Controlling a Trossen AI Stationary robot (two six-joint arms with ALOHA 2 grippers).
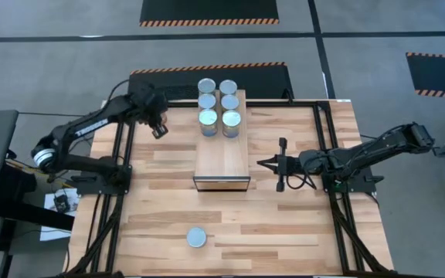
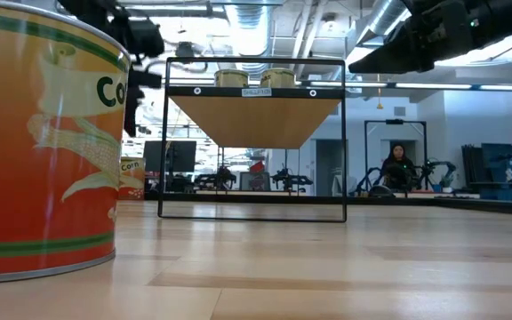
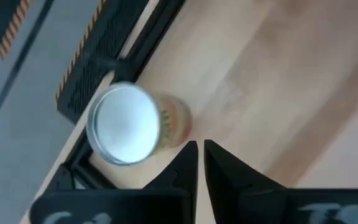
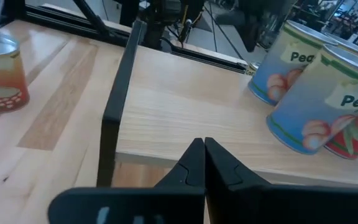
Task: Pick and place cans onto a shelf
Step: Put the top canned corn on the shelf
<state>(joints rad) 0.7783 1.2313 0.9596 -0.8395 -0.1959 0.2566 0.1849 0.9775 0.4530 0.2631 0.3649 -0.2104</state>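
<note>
The shelf [image 1: 221, 154] is a light-wood board raised on an open black metal frame mid-table, with several cans [image 1: 219, 104] standing on the far end of its top. One orange can [image 1: 197, 237] stands alone near the table's front edge and looms large in the low view [image 2: 43, 142]. Another orange can [image 3: 124, 124] stands upright at the table's far left, under my left arm. My left gripper [image 3: 201, 149] hovers shut above and beside it, pointing steeply down, apart from it. My right gripper [image 1: 263, 163] is shut and points almost level at the shelf's right side [image 4: 185, 112], holding nothing.
A black metal frame [image 1: 323, 139] runs along the table's left, right and far edges. Bare wood lies between the shelf and the front can. In the low view a person [image 2: 398, 164] stands far back in the room.
</note>
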